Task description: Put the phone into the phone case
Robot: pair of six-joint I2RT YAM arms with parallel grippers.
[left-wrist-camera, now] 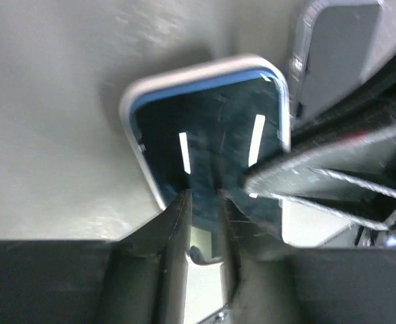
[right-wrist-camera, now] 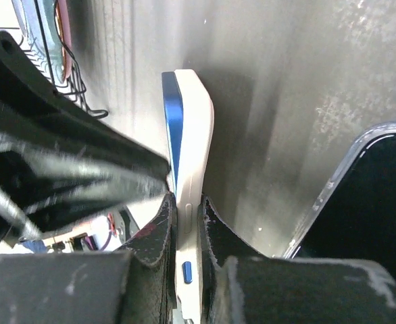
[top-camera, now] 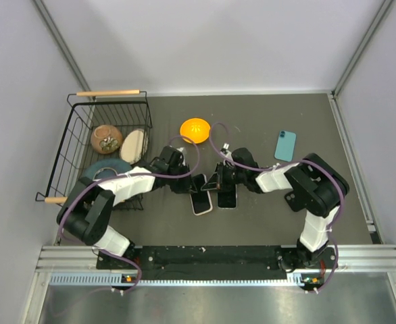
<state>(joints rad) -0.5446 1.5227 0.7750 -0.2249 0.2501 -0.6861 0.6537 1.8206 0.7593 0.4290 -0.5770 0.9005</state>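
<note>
A phone (top-camera: 227,198) lies flat with its black screen up, and it also shows at the right of the right wrist view (right-wrist-camera: 380,202). A transparent rim runs round its edge there. Just left of it lies the white-rimmed phone in the beige phone (top-camera: 201,200) case. My right gripper (top-camera: 213,182) is shut on the long edge of that white-rimmed phone (right-wrist-camera: 191,121), with one finger on each face (right-wrist-camera: 186,199). My left gripper (top-camera: 186,185) has its fingers almost together over the near end of its screen (left-wrist-camera: 205,128), tips touching it (left-wrist-camera: 206,196).
A teal-backed phone (top-camera: 285,145) lies at the back right. An orange bowl (top-camera: 194,129) sits behind the grippers. A black wire basket (top-camera: 110,101) at the left holds a brown bowl, a pale oval and a blue plate. The two arms meet closely at the middle.
</note>
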